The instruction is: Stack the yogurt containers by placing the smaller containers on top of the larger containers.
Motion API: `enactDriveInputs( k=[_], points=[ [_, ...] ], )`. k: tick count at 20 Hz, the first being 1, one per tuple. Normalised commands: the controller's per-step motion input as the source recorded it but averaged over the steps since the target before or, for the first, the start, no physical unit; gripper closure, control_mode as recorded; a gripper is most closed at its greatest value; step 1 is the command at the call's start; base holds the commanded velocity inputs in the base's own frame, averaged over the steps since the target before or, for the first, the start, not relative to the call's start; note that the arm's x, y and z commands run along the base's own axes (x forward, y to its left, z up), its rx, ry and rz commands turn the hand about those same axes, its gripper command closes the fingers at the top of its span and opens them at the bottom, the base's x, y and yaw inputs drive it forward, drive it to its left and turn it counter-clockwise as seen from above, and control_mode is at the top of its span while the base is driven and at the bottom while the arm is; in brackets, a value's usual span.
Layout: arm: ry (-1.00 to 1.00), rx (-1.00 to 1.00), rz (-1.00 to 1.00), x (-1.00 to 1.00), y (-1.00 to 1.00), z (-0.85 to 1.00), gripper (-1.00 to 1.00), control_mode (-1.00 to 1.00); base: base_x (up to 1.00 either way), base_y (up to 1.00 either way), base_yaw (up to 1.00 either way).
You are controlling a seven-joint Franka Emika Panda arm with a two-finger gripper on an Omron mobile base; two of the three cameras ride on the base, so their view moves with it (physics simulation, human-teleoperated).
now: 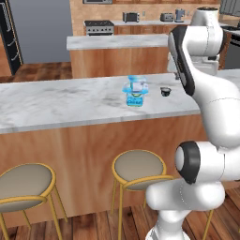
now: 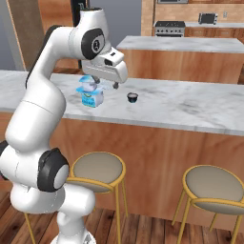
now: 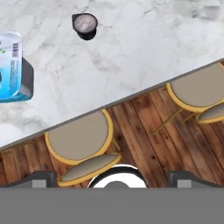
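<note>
On the marble counter (image 1: 56, 101) the smaller container (image 1: 137, 85) rests on top of the larger container (image 1: 136, 99), a light-blue cup with a green-marked label. The right base view shows the same stack, smaller container (image 2: 88, 84) over larger container (image 2: 92, 99). My gripper (image 2: 106, 85) hangs just right of the stack and slightly nearer the counter's front edge, apart from it. Its jaws are open with nothing between them. In the hand view the fingertips (image 3: 43, 177) stand wide apart, and the stacked cups (image 3: 11, 65) show at the left edge.
A small dark cup (image 2: 132, 97) stands on the counter right of the stack, also in the hand view (image 3: 85, 25). Round stools (image 2: 97, 171) (image 2: 212, 183) sit below the counter's front edge. A second counter (image 2: 190, 45) and kitchen appliances lie behind.
</note>
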Motion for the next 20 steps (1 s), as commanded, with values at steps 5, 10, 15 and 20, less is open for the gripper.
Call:
enactDriveInputs(
  k=[5,10,15,20],
  points=[
    [0.01,0.02,0.03,0.0,-0.01,-0.17,-1.0,-1.0,0.0,0.0,0.0],
    [0.04,0.01,0.02,0.0,0.0,-0.21,-1.0,-1.0,0.0,0.0,0.0],
    [0.0,0.0,0.03,0.03,0.0,-0.11,-1.0,-1.0,0.0,0.0,0.0],
    [0.0,0.0,0.04,0.09,0.0,0.0,-1.0,-1.0,0.0,0.0,0.0]
  ],
)
